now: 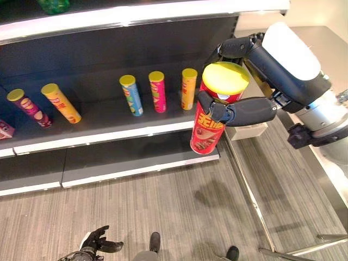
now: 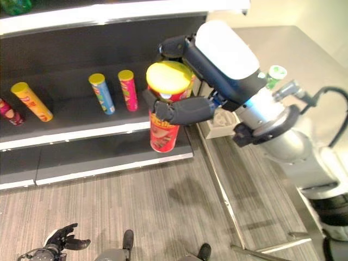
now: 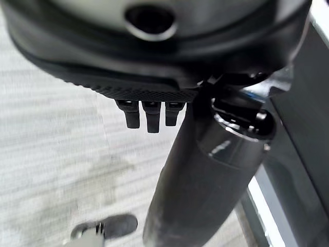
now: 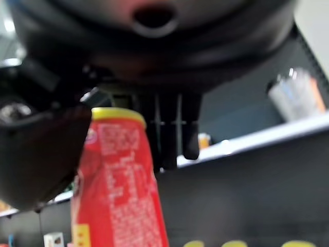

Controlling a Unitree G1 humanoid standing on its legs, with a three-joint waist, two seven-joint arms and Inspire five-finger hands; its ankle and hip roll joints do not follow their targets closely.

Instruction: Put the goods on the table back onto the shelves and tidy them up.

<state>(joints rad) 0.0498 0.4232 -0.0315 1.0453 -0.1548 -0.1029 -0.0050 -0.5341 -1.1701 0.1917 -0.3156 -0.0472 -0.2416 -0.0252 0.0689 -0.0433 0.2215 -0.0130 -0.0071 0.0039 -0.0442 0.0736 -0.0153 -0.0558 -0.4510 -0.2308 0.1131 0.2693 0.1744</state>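
Observation:
My right hand (image 1: 247,110) is shut on a tall red crisp can (image 1: 206,133) with a yellow lid (image 2: 168,77). Thumb and fingers wrap its upper part, which also appears in the right wrist view as the red can (image 4: 121,190). The can hangs nearly upright in front of the right end of the dark shelf (image 1: 109,133). Several cans stand or lean on that shelf: a maroon can (image 1: 30,107), a yellow can (image 1: 61,103), a blue can (image 1: 131,95), a pink can (image 1: 157,91) and an orange can (image 1: 188,88). My left hand (image 1: 98,239) hangs well above the floor, fingers relaxed.
A lower shelf board (image 1: 125,157) runs beneath the can. A steel table (image 2: 293,54) stands to the right, with a green-capped item (image 2: 276,73) on it. A small white box (image 1: 247,130) sits by the shelf's right end. A green bottle (image 1: 53,5) stands on the top shelf.

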